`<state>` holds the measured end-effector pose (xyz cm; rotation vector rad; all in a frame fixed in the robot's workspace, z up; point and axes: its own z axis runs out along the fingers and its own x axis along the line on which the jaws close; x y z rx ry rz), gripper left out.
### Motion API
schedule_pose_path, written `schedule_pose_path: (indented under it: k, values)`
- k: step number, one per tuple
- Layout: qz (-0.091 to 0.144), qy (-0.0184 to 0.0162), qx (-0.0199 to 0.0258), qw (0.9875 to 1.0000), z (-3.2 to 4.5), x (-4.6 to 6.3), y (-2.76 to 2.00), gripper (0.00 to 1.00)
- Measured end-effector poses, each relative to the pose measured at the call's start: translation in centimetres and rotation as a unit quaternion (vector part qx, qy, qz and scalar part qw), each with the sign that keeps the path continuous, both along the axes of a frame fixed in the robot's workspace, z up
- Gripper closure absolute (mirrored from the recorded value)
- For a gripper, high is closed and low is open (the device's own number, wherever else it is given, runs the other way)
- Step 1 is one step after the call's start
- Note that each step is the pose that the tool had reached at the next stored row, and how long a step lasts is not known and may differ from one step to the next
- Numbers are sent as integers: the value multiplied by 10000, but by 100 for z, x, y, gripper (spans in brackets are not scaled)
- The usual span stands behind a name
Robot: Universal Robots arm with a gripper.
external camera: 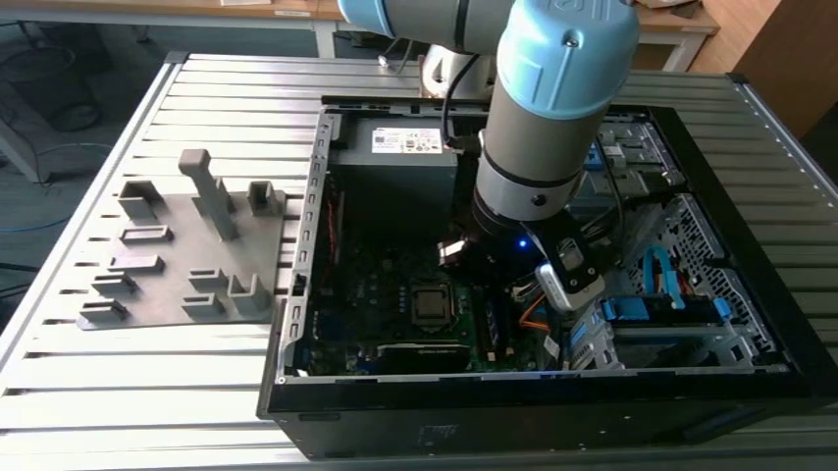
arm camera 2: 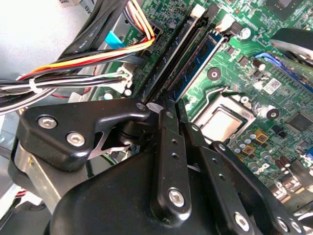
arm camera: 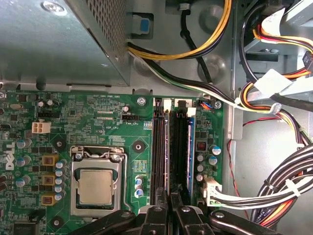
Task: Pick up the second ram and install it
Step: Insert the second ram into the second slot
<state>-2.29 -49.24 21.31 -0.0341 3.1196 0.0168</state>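
In the exterior view, a grey plastic holder tray [external camera: 183,265] lies on the slatted table at the exterior view's left, beside the open black computer case [external camera: 550,392]. Inside it, the black gripper [arm camera: 168,208] hangs over the memory slots, fingers pressed together above the thin blue-green second ram [arm camera: 191,147], which stands upright in its slot.

Glossy black plastic hand [arm camera 2: 168,105]

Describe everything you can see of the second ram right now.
The second ram is a thin, long blue board seen edge-on in both wrist views, standing upright in a black slot on the green motherboard, beside the empty-looking dark slots and near the processor socket. A white latch sits at its far end. The gripper hangs just over its near end; whether it touches the stick cannot be told.
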Motion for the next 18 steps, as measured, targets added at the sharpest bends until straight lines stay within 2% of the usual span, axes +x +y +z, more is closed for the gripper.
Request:
schedule_pose_path:
  k: [14, 18]
  values:
    - [-8, -2, -10, 10000, 27, -6, 1, 86]
    - [-124, -1, -11, 9999, 29, -18, 8, 86]
